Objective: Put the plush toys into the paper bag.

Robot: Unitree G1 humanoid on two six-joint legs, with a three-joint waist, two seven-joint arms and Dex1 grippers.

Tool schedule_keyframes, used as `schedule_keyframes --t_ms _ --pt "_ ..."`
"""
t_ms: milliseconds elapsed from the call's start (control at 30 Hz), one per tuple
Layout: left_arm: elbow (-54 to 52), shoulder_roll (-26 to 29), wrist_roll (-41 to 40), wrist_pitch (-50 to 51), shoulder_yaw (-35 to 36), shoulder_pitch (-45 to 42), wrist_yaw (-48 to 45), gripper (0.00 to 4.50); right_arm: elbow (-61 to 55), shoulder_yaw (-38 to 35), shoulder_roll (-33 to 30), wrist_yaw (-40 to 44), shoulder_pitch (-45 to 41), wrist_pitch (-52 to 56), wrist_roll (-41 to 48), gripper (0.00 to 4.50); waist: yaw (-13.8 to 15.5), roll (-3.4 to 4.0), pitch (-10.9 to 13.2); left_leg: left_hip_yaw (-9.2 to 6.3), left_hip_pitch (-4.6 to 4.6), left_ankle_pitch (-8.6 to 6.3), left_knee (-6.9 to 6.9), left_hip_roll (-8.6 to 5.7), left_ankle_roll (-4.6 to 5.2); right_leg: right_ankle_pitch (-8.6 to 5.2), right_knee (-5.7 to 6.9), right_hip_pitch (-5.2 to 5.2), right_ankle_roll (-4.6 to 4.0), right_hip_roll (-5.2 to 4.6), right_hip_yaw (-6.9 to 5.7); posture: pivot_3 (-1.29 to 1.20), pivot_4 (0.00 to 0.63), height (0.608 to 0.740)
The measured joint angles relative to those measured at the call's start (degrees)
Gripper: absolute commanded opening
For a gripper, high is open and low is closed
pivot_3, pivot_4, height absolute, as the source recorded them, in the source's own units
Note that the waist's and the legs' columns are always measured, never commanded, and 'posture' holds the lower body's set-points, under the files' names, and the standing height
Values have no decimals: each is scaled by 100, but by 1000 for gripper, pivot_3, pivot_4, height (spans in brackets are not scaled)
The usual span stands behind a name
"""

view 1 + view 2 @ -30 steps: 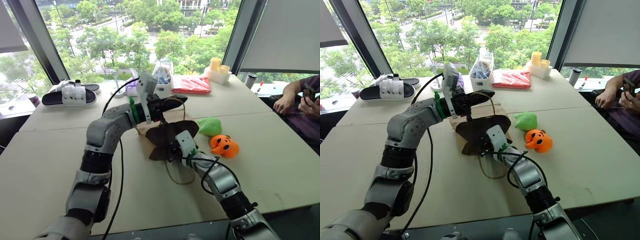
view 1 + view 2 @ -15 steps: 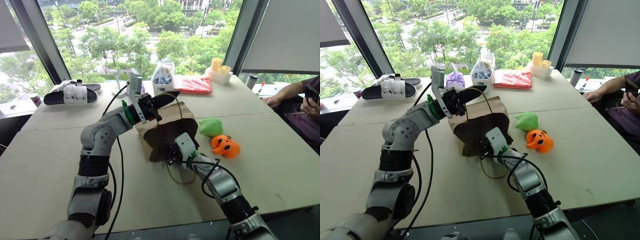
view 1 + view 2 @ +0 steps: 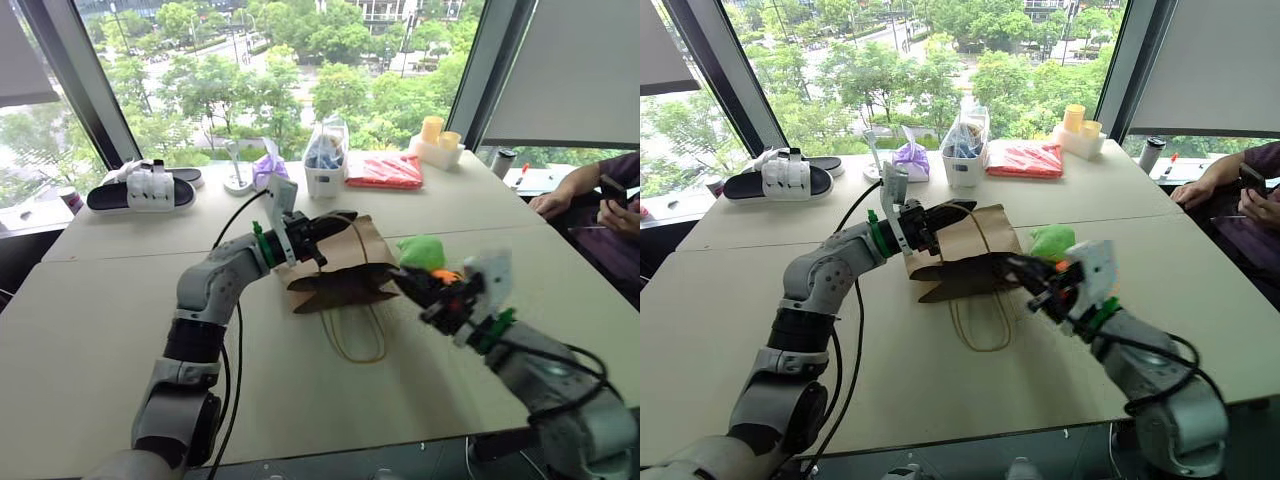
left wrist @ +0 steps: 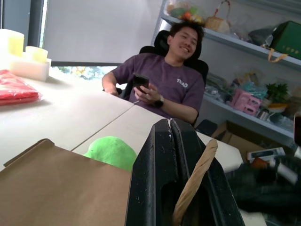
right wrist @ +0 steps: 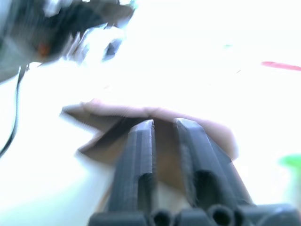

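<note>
The left pincer (image 4: 181, 188) is clamped on a thin tan loop handle (image 4: 195, 181) of the plain brown kraft paper bag (image 3: 965, 250), which lies on the table (image 3: 890, 380) with its dark mouth toward the right pincer (image 3: 1025, 275), whose fingers stand slightly parted and empty. The bright green plush toy (image 3: 1052, 241) lies just beside the bag, and the round orange plush toy (image 3: 446, 276) is mostly hidden behind the right pincer. I judge the bag-opening step is in hand; next the right pincer must take a toy. Writing is legible on the seated man's shirt.

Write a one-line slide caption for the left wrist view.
Left claw shut on the paper bag's tan handle, green plush toy just beyond the bag's edge.
</note>
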Motion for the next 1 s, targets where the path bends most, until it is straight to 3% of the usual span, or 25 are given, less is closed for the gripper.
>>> schedule_keyframes --t_ms 133,400,500,733,900,1000 --pt "-153 -100 -9 1 5 95 52 0 1063 -361 -636 -191 400 -204 -609 4478 13 -3 0 10 -1 -1 2 -4 2 0 -3 5 0 -2 2 0 150 740" --pt "-133 -374 61 -184 -61 56 237 0 4491 511 -818 -86 -955 -1306 -1647 4478 -50 5 -2 22 10 -1 0 1 3 0 5 3 0 -1 8 0 150 740" --pt "-114 -413 124 -291 -62 49 300 0 5155 603 -785 48 -1380 -1564 -1701 3621 -17 5 -2 19 7 0 2 -1 2 0 1 5 0 -1 8 0 150 740" --pt "59 -404 138 -424 63 21 492 0 5463 432 -660 178 -1628 -1389 -1429 151 -14 4 -3 16 5 0 9 -2 2 0 0 9 0 -1 7 0 150 740" --pt "132 -409 126 -424 139 -138 536 0 5056 201 -529 76 -1466 -993 -1110 46 -3 5 -3 13 4 -1 9 -2 3 0 -1 9 0 -1 6 0 150 740" --pt "247 -423 124 -426 180 -218 569 0 4186 24 -564 139 -1001 -569 -706 46 7 8 -2 7 -3 -1 7 -4 4 0 -2 3 1 -2 6 0 150 740"
